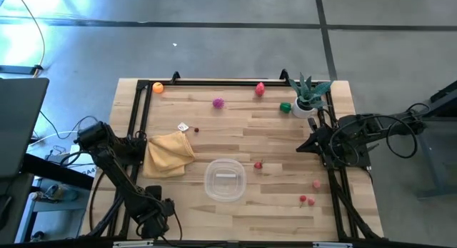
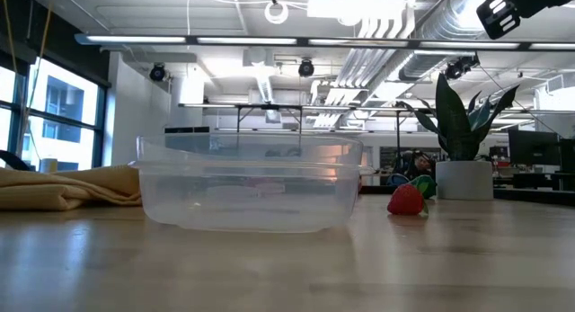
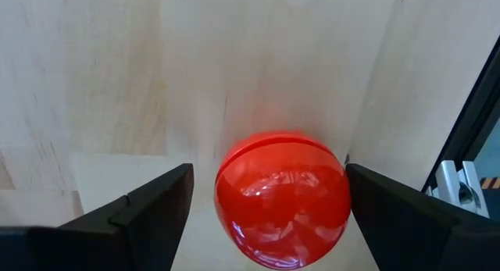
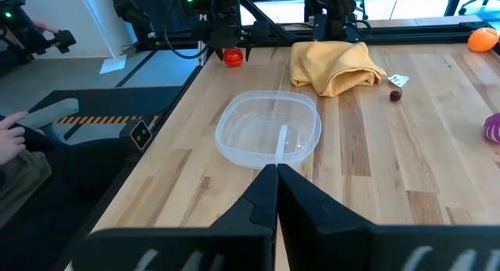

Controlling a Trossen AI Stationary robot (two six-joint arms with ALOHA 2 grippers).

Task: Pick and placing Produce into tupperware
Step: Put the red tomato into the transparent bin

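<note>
The clear tupperware (image 1: 225, 180) stands in the table's near middle, with nothing in it. My left gripper (image 3: 268, 181) is at the near left corner (image 1: 157, 218), open and pointing down, with a glossy red toy ball (image 3: 281, 201) between its fingers on the table. My right gripper (image 4: 275, 176) hovers shut at the right edge (image 1: 308, 144). Loose on the table are an orange fruit (image 1: 158, 88), a magenta one (image 1: 218, 102), a red-pink one (image 1: 260, 88), a green one (image 1: 285, 107), a strawberry (image 2: 406, 200), a pink piece (image 1: 315, 184) and small red ones (image 1: 305, 200). My left gripper straddles the red ball from above, one finger on each side. One finger (image 3: 391, 216) stands right at the ball's side (image 3: 344, 193); the other (image 3: 148, 212) shows a gap. I cannot tell whether either touches it. The ball looks to be resting on the table.
A mustard-yellow cloth (image 1: 170, 154) lies crumpled left of the tupperware. A spiky plant in a white pot (image 1: 307, 99) stands at the far right corner. A black frame rail (image 1: 139, 126) runs along the table's edges. A small tag (image 1: 183, 126) and a dark berry (image 1: 196, 130) lie mid-table.
</note>
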